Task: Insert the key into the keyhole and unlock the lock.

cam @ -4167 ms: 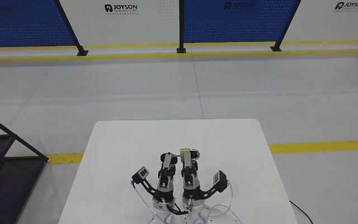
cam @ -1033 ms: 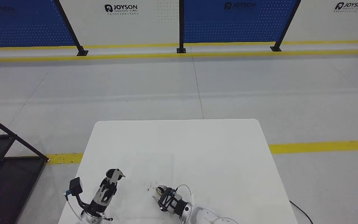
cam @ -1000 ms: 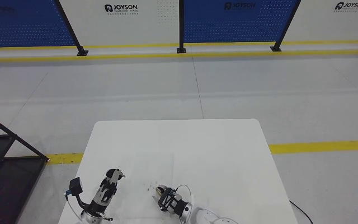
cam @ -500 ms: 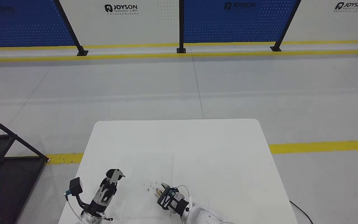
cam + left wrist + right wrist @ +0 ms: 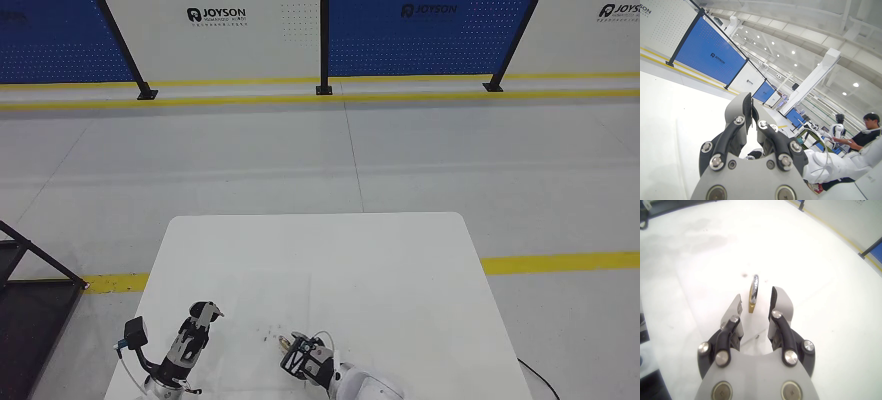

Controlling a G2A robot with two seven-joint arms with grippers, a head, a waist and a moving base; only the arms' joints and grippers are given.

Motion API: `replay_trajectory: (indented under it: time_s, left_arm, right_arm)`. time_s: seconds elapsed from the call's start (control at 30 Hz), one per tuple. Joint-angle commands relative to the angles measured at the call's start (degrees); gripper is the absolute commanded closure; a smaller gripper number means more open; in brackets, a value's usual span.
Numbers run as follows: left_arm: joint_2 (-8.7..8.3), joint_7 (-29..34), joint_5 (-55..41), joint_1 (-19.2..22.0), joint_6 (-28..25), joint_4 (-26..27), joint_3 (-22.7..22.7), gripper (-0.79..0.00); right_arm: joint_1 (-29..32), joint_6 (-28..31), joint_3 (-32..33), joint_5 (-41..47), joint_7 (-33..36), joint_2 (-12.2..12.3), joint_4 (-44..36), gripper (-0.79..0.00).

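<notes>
1. Top view: white desk [image 5: 400, 270]; left gripper [image 5: 208, 311] at 7 o'clock, right gripper [image 5: 291, 345] at 6 o'clock.
2. Left wrist view: left gripper [image 5: 751, 102] clenched on thin key [image 5: 752, 121], seen edge-on.
3. Right wrist view: right gripper [image 5: 757, 296] released; lock [image 5: 754, 292] on edge on the desk, between the fingers, touching neither.

White table [image 5: 400, 260] on pale grey floor [image 5: 300, 160] — yellow floor lines [image 5: 250, 99] before blue and white perforated panels [image 5: 420, 40], black posts [image 5: 324, 45]. Overhead — round ceiling lights [image 5: 793, 52], white column [image 5: 812, 80]. Black rack [image 5: 25, 330] beside table.
</notes>
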State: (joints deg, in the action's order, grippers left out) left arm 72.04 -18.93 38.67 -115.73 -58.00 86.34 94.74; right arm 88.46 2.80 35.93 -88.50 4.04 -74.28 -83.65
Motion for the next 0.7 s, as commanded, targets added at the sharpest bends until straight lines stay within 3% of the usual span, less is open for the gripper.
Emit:
replay_trajectory:
  time_s: [0.0, 0.67]
  left_arm:
    - [0.00, 0.0, 0.0, 0.0, 0.0, 0.0, 0.0, 0.000]
    - [0.00, 0.0, 0.0, 0.0, 0.0, 0.0, 0.0, 0.000]
  right_arm:
    - [-0.2, 0.0, -0.2, 0.0, 0.5, -0.1, 0.0, -0.296]
    - [-2.7, 0.6, -1.3, 1.7, 4.4, -1.6, 1.8, -0.222]
